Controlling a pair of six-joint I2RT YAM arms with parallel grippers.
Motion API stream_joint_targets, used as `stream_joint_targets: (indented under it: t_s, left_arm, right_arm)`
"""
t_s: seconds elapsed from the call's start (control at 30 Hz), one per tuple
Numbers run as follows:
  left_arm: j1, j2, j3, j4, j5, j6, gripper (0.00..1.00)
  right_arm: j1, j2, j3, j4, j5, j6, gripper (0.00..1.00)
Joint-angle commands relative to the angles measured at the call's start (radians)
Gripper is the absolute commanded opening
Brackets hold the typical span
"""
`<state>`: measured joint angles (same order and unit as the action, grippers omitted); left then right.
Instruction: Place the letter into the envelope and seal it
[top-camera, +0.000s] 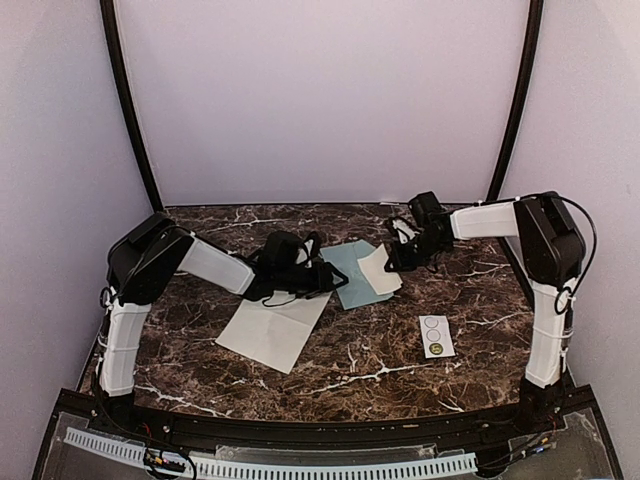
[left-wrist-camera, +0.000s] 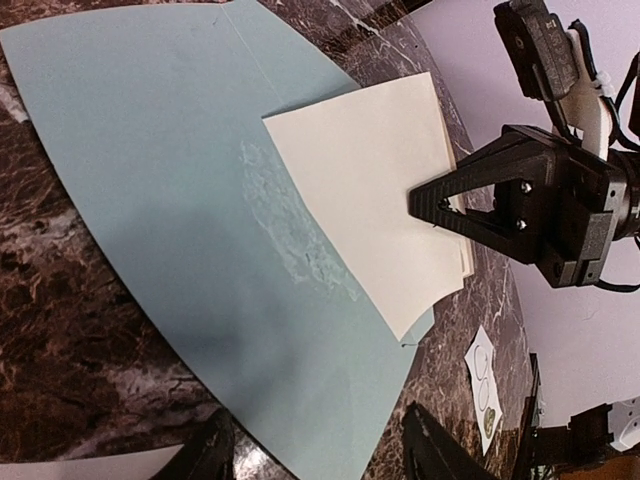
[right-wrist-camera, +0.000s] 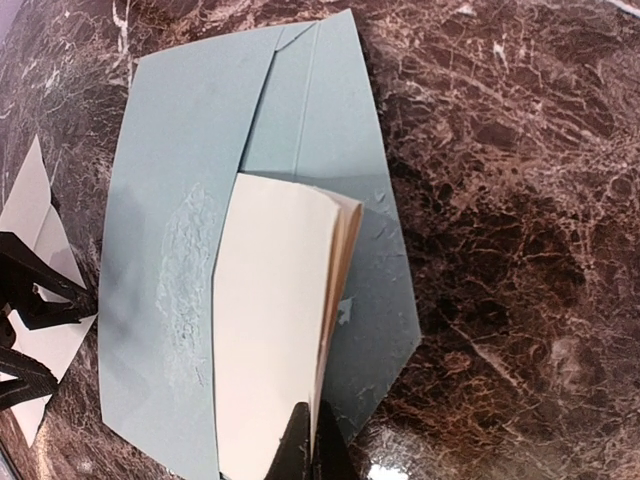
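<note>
A large off-white sheet lies flat on the table left of centre; a corner shows in the left wrist view (left-wrist-camera: 90, 466) and in the right wrist view (right-wrist-camera: 38, 215). The pale blue-green envelope (top-camera: 350, 272) lies beyond it, flap open (right-wrist-camera: 385, 330). The letter, a smaller folded cream paper (top-camera: 380, 270), lies on the envelope (left-wrist-camera: 170, 200), its edge along the pocket opening. My right gripper (right-wrist-camera: 316, 455) is shut on this paper's right edge (right-wrist-camera: 270, 330). My left gripper (left-wrist-camera: 320, 455) is open, low over the envelope's left edge.
A small white strip with three circles (top-camera: 436, 336) lies on the marble table (top-camera: 370, 370) to the right front, also in the left wrist view (left-wrist-camera: 485, 385). Both arms reach toward the middle from the sides.
</note>
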<state>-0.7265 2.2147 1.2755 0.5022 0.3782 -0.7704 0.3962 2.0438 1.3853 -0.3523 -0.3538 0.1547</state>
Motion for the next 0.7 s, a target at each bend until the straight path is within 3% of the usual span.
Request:
stream_joint_targets:
  t_s: [0.0, 0.67]
  left_arm:
    - [0.002, 0.023, 0.023, -0.004, 0.010, 0.007, 0.55]
    - [0.002, 0.036, 0.014, -0.011, 0.024, -0.006, 0.52]
  right_arm:
    - [-0.004, 0.026, 0.035, -0.015, -0.021, 0.025, 0.00]
    - [0.113, 0.096, 0.090, -0.005, -0.133, 0.020, 0.00]
